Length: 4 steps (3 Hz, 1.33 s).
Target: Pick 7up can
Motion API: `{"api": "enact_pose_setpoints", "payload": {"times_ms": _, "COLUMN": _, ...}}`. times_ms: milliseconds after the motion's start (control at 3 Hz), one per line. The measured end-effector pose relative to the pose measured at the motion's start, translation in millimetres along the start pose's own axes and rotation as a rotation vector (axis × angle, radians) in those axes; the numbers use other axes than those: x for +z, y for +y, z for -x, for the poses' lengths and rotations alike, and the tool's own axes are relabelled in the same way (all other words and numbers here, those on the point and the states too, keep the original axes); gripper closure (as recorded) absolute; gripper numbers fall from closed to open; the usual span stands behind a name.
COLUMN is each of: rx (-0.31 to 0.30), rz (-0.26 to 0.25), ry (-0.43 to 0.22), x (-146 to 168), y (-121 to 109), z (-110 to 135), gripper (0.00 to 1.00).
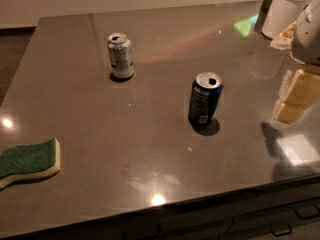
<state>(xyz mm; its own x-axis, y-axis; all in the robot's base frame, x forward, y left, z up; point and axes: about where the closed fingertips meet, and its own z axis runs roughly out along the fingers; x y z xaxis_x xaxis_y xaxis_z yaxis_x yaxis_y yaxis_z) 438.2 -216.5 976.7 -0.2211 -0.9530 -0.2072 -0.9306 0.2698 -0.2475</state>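
Note:
The 7up can (120, 55) is a small silvery-white can with pale green markings and an opened metal top. It stands upright on the dark grey countertop (100, 134), towards the back left. My gripper (289, 104) hangs at the right edge of the view, above the counter's right side. It is far to the right of the 7up can, nearer to me, and holds nothing that I can see.
A dark blue can (204, 99) stands upright mid-counter, between the gripper and the 7up can. A green and yellow sponge (27, 160) lies at the front left. A white container (287, 9) stands at the back right. Drawer handles (281, 230) show below the front edge.

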Motion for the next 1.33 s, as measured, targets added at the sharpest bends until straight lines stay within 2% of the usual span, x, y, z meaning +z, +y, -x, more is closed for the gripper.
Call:
{"api": "enact_pose_setpoints", "payload": {"times_ms": 667, "rx": 0.021, "rz": -0.001, "ry": 0.002, "x": -1, "y": -4, "z": 1, "gripper": 0.0}}
{"api": "enact_pose_setpoints", "payload": {"times_ms": 1000, "rx": 0.086, "rz": -0.039, "ry": -0.008, "x": 2, "y": -31, "z": 5, "gripper": 0.0}}
{"api": "enact_pose_setpoints", "payload": {"times_ms": 1333, "rx": 0.147, "rz": -0.08, "ry": -0.052, "x": 11, "y": -62, "z": 23, "gripper": 0.0}}
